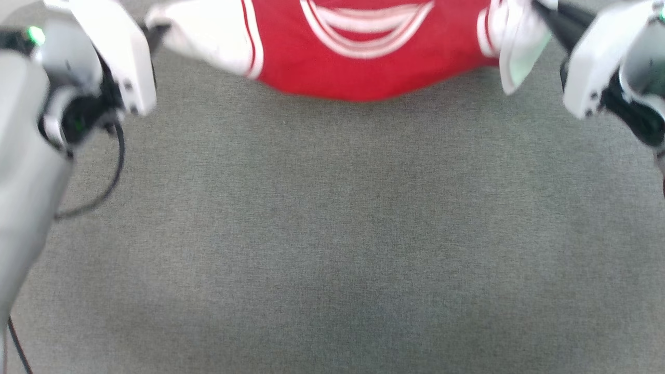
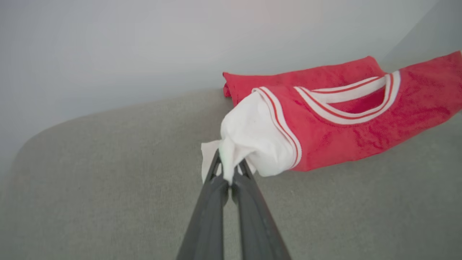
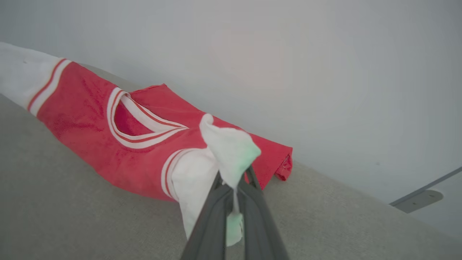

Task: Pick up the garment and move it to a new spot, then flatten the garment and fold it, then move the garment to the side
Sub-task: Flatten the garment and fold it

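Observation:
The garment (image 1: 363, 67) is a red T-shirt with white sleeves and a red-and-white striped collar, stretched across the top of the head view. My left gripper (image 1: 156, 32) is shut on its white left sleeve, whose cloth is pinched at the fingertips in the left wrist view (image 2: 229, 173). My right gripper (image 1: 540, 11) is shut on the other white sleeve, bunched between the fingers in the right wrist view (image 3: 234, 186). The garment (image 2: 343, 133) sags between the two grippers, and its far part (image 3: 90, 119) lies doubled on the grey surface. The chest lettering is hidden.
A grey fabric-covered surface (image 1: 332, 234) spreads wide below the garment. A black cable (image 1: 117, 171) hangs from my left wrist. A pale wall (image 2: 144, 43) rises behind the surface's far edge. A grey bracket (image 3: 418, 200) sits low on the wall at the right.

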`<state>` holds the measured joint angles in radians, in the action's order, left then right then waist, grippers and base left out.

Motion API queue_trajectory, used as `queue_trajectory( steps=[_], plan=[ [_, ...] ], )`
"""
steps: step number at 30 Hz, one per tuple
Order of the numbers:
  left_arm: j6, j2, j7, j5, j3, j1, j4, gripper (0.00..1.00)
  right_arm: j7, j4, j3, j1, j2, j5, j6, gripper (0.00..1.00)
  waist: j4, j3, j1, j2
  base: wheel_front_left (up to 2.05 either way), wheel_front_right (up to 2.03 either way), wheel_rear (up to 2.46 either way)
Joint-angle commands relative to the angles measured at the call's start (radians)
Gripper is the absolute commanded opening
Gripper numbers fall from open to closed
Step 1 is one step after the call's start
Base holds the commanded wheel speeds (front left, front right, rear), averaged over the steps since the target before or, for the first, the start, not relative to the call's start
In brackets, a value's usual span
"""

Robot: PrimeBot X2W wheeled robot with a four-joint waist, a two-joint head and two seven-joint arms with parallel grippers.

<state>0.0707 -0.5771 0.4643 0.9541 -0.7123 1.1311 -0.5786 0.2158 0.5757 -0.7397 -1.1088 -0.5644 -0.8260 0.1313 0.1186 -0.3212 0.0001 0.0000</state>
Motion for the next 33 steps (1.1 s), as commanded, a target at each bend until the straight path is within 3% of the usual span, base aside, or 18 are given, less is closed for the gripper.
queue_trajectory(
  steps=[1, 3, 4, 15, 24, 33],
  plan=[
    [-0.027, -0.022, 0.013, 0.017, -0.001, -0.057, 0.058, 0.00, 0.020, -0.047, 0.005, 0.042, -0.026, -0.023, -0.001, 0.00, -0.002, 0.001, -0.0001, 0.0000, 0.00, 0.00, 0.00],
    [-0.068, -0.056, 0.032, 0.026, -0.002, -0.132, 0.158, 0.00, 0.060, -0.120, 0.006, 0.106, -0.068, -0.059, -0.001, 0.00, -0.002, 0.000, -0.0001, 0.0000, 0.00, 0.00, 0.00],
    [-0.068, -0.056, 0.032, 0.026, -0.002, -0.132, 0.158, 0.00, 0.060, -0.120, 0.006, 0.106, -0.068, -0.059, -0.001, 0.00, -0.002, 0.000, -0.0001, 0.0000, 0.00, 0.00, 0.00],
    [-0.313, -0.230, 0.059, 0.112, 0.015, -0.530, 0.618, 0.00, 0.203, -0.406, 0.118, 0.439, -0.204, -0.138, -0.001, 0.00, -0.016, -0.007, -0.0001, 0.0000, 0.00, 0.00, 0.00],
    [-0.426, -0.314, 0.038, 0.150, 0.012, -0.743, 0.783, 0.00, 0.336, -0.572, 0.185, 0.657, -0.259, -0.160, -0.001, 0.00, -0.019, 0.014, -0.0001, 0.0000, 0.00, 0.00, 0.00],
    [-0.502, -0.346, 0.014, 0.206, -0.001, -0.921, 0.844, 0.00, 0.454, -0.690, 0.211, 0.854, -0.309, -0.207, -0.001, 0.00, -0.020, 0.052, -0.0001, 0.0000, 0.00, 0.00, 0.00]
  ],
)
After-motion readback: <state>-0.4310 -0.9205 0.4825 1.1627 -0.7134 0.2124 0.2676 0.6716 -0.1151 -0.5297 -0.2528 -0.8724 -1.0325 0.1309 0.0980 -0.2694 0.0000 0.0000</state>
